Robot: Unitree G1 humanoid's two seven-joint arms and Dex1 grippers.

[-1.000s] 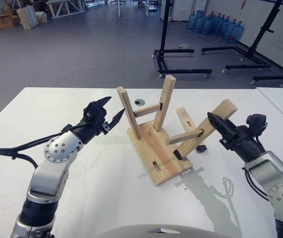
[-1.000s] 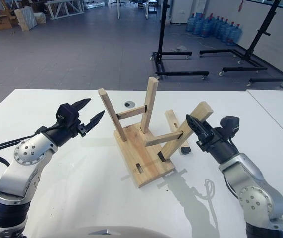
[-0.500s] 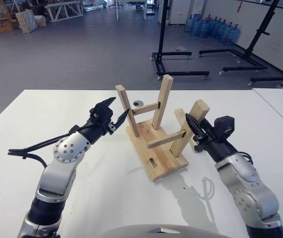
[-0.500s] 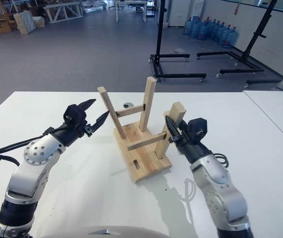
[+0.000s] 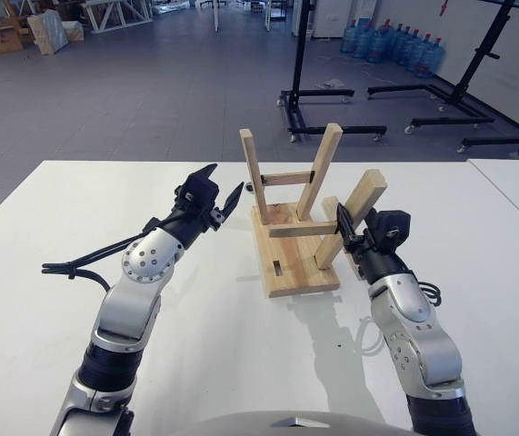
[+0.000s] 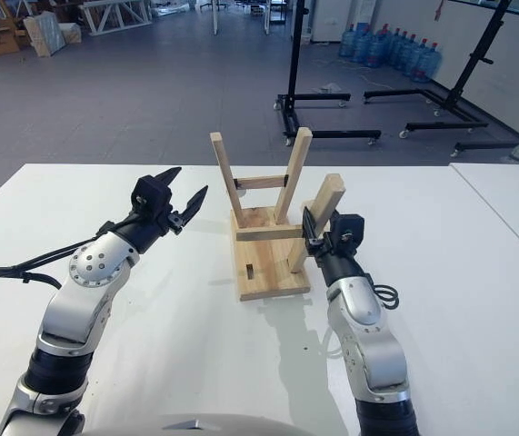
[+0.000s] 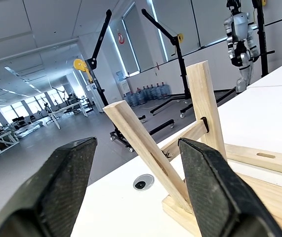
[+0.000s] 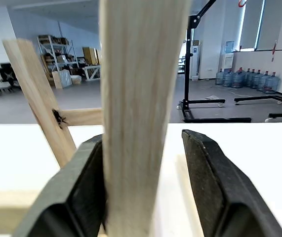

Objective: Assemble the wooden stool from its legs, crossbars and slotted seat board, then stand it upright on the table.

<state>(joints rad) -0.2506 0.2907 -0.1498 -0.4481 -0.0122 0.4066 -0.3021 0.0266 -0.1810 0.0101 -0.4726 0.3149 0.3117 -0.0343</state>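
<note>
One leg (image 5: 361, 204) sits loose in the opening right gripper (image 5: 344, 232) while the left gripper (image 5: 226, 180) gapes empty, so pressing it into the seat board (image 5: 288, 272) slot likely comes next.

A robotics test hall: black wheeled gantry stands (image 5: 487, 50), water jugs (image 5: 395, 41), grey floor (image 5: 150, 82).

Both head eyes look down over the table (image 5: 41, 209), sharing the upturned stool (image 5: 288, 254). The left wrist camera sights through the spread left pincer (image 7: 137, 145) at it, close; the right wrist camera seems almost against one leg (image 8: 141, 98).
</note>
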